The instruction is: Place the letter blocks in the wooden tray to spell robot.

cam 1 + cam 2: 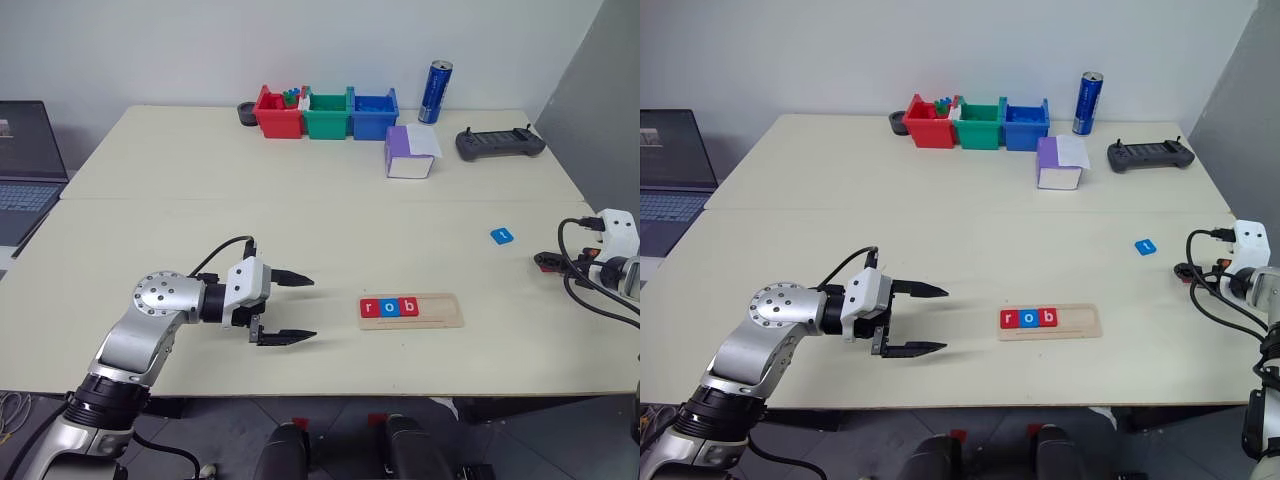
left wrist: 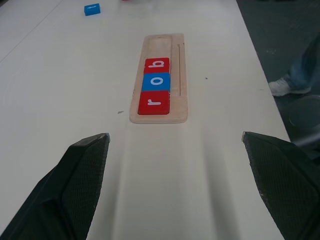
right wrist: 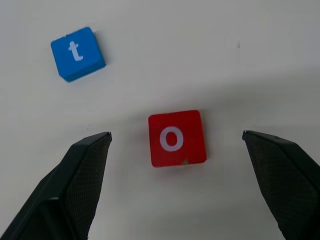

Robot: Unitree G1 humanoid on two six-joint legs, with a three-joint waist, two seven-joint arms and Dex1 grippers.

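Note:
The wooden tray (image 1: 440, 311) lies near the table's front edge. Its left part holds three letter blocks: a red r (image 1: 369, 308), a blue o (image 1: 388, 307) and a red b (image 1: 407, 307). My left gripper (image 1: 313, 308) hovers open to the left of the tray, pointing at it, with nothing between its fingers. At the table's right side my right gripper (image 3: 176, 135) is open above a loose red o block (image 3: 177, 138), which lies between its fingertips without touching them. A blue t block (image 3: 77, 53) lies just beyond, also seen as the blue tile (image 1: 502, 236).
Red (image 1: 278, 115), green (image 1: 328, 116) and blue (image 1: 373, 116) bins line the far edge, with a blue can (image 1: 435, 92), a purple-and-white box (image 1: 409, 152) and a black controller (image 1: 500, 143) nearby. A laptop (image 1: 25, 170) sits far left. A person's shoe (image 2: 287, 86) is on the floor beside the table.

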